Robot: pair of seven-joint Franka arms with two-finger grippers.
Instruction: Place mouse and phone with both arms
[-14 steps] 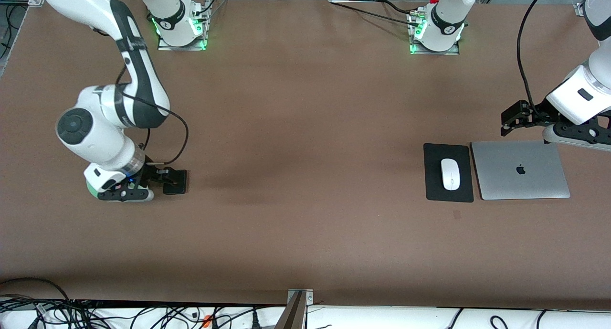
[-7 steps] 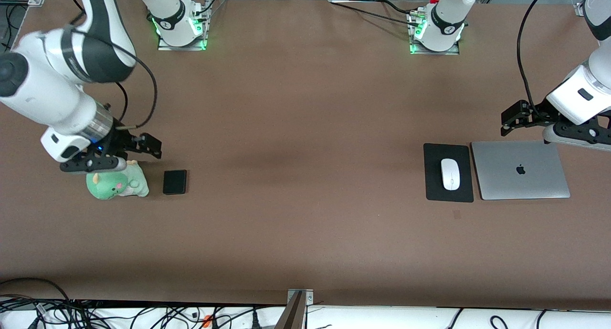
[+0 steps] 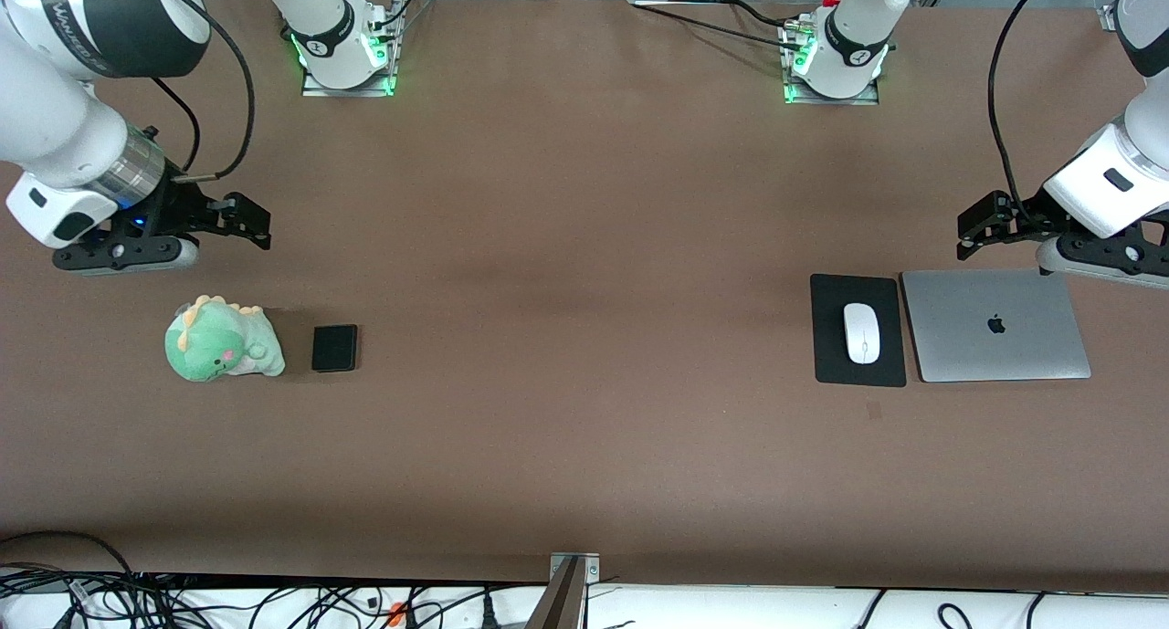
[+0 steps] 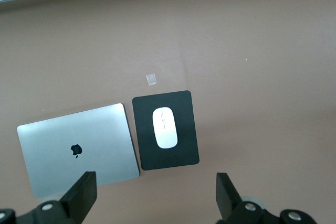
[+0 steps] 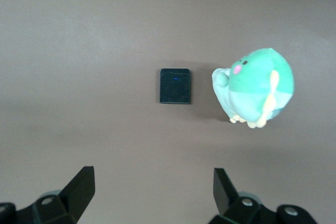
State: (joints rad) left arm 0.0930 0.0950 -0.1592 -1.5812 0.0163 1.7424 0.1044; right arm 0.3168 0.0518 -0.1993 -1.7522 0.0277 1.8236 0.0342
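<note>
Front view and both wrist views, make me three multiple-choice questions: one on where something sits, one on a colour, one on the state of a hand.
1. Where is the mouse?
A. on the laptop
B. on the black mouse pad
C. on the bare table

2. What colour is the plush toy beside the phone?
A. green
B. red
C. blue

3. What is the state of the right hand?
A. shut on the phone
B. shut on the plush toy
C. open, holding nothing

Answers:
1. B: the mouse lies on the mouse pad, beside the laptop.
2. A: its body is green.
3. C: the right wrist view shows its fingers spread above the table, the phone lying free.
</note>
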